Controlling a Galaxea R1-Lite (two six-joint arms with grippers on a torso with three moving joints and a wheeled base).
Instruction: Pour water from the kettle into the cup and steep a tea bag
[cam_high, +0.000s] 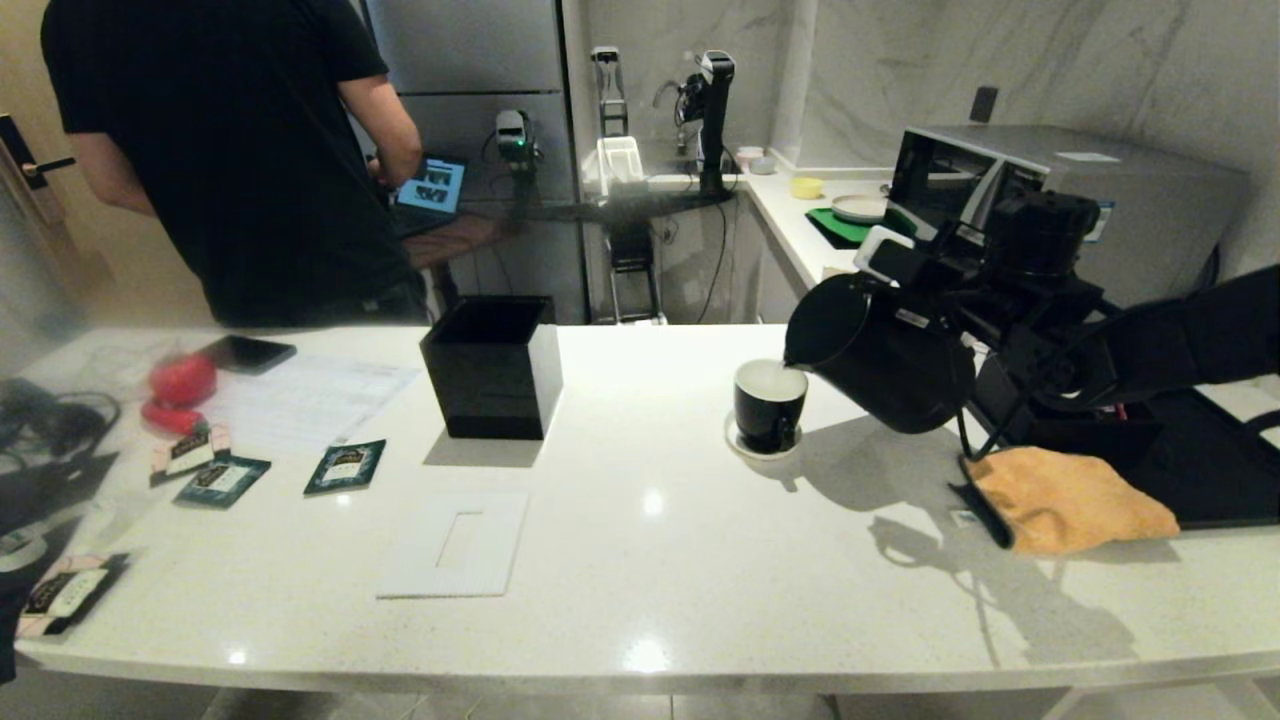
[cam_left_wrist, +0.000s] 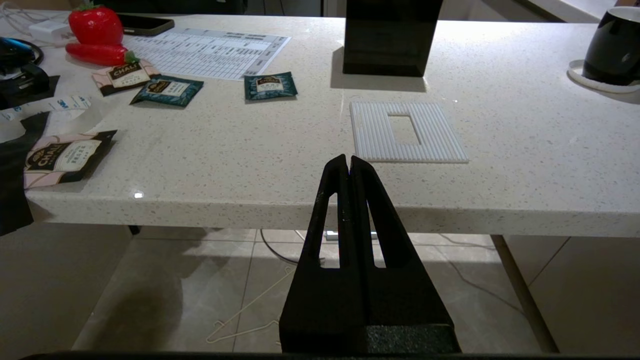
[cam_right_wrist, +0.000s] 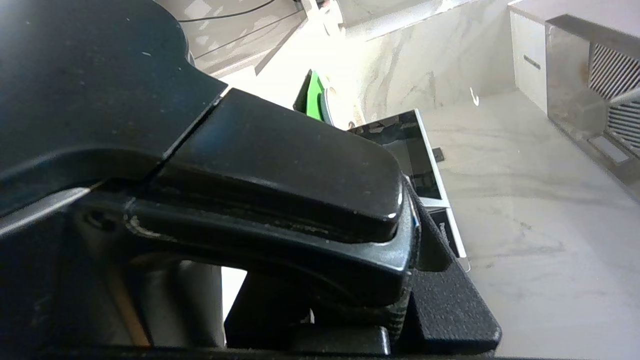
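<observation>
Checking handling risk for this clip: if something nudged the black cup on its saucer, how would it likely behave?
The cup looks glazed, so probably slippery and breakable. It sits loose on a small saucer, so a push might slide it off or drag both. The tilted kettle has its lip at the rim, so the cup probably holds liquid and could slosh.
</observation>
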